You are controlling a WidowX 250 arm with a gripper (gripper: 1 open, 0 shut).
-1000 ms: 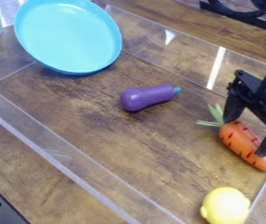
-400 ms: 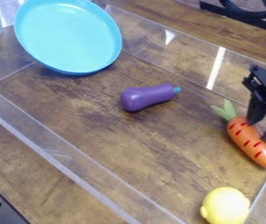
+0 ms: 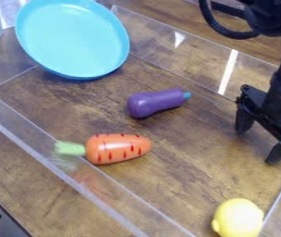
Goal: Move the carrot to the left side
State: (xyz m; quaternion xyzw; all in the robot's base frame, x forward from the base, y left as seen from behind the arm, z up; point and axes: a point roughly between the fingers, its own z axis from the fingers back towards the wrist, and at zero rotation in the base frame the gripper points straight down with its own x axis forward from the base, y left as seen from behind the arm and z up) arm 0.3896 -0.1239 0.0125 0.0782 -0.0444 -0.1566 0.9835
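Note:
The orange carrot [image 3: 116,148] lies flat on the wooden table [image 3: 56,102], a little left of centre. Its green top [image 3: 69,148] points left and looks blurred. My gripper [image 3: 262,135] stands at the right edge, pointing down, well apart from the carrot. It is open and nothing sits between its dark fingers [image 3: 246,115].
A purple eggplant [image 3: 155,102] lies just above the carrot. A yellow lemon [image 3: 238,219] rests at the bottom right. A blue plate [image 3: 71,37] leans at the top left. Clear plastic walls [image 3: 69,171] fence the table.
The carrot was at the right under the gripper; now it lies left of centre, blurred. The gripper stays at the right, slightly lower, with nothing in it.

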